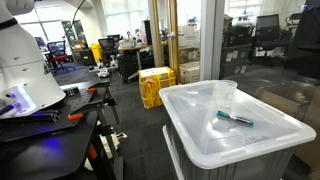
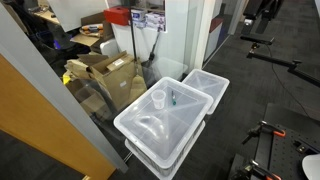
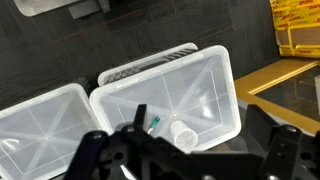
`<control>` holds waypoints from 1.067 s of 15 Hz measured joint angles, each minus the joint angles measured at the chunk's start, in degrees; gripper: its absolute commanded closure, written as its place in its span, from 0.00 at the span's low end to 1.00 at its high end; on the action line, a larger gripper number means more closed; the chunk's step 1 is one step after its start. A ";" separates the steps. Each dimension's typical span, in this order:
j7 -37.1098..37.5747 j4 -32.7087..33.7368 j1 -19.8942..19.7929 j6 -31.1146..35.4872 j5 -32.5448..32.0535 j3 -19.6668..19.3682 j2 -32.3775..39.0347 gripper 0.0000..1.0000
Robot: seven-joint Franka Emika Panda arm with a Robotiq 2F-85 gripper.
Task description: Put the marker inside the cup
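Observation:
The clear cup (image 1: 227, 95) stands upright on the lid of a translucent white bin (image 1: 200, 145). The marker (image 1: 235, 118), dark with a teal section, lies flat on the lid just beside the cup. Both also show in an exterior view, the cup (image 2: 158, 98) and the marker (image 2: 172, 98). In the wrist view I look down on the cup (image 3: 183, 135) and the marker (image 3: 155, 123) from well above. My gripper (image 3: 200, 118) is open and empty, its dark fingers either side of them. The gripper shows in only one of the exterior views.
A second white bin (image 2: 205, 85) stands against the first and also shows in the wrist view (image 3: 40, 115). A yellow crate (image 1: 155, 85) sits on the floor. Cardboard boxes (image 2: 105, 70) lie behind a glass wall. A workbench with tools (image 1: 50, 115) is beside the robot base.

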 measured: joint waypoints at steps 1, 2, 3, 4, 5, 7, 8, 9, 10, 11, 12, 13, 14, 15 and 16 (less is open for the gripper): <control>0.00 0.00 -0.07 1.46 0.00 0.00 0.47 0.00; 0.00 0.00 -0.16 3.17 0.00 0.00 1.04 0.00; 0.00 0.01 -0.26 4.92 0.00 0.00 1.72 0.00; 0.00 0.01 -0.42 6.79 0.02 -0.01 2.47 0.00; 0.00 0.02 -0.59 8.76 0.02 -0.01 3.25 0.00; 0.00 0.06 -0.90 12.90 0.02 -0.06 5.03 0.00; 0.05 0.07 -1.10 15.11 0.02 -0.07 6.02 0.00; 0.10 0.09 -1.35 17.34 0.03 -0.07 7.07 0.00; 0.17 0.10 -1.56 19.69 0.03 -0.07 8.12 0.00; 0.26 0.11 -1.78 22.21 0.03 -0.07 9.24 0.00; 0.28 0.12 -1.98 24.53 0.03 -0.07 10.32 0.00; 0.31 0.13 -2.15 26.70 0.03 -0.07 11.43 0.00; 0.36 0.14 -2.29 28.90 0.03 -0.07 12.58 0.00; 0.46 0.15 -2.42 30.91 0.03 -0.08 13.68 0.00; 0.77 0.16 -2.56 32.73 0.03 -0.08 14.83 0.00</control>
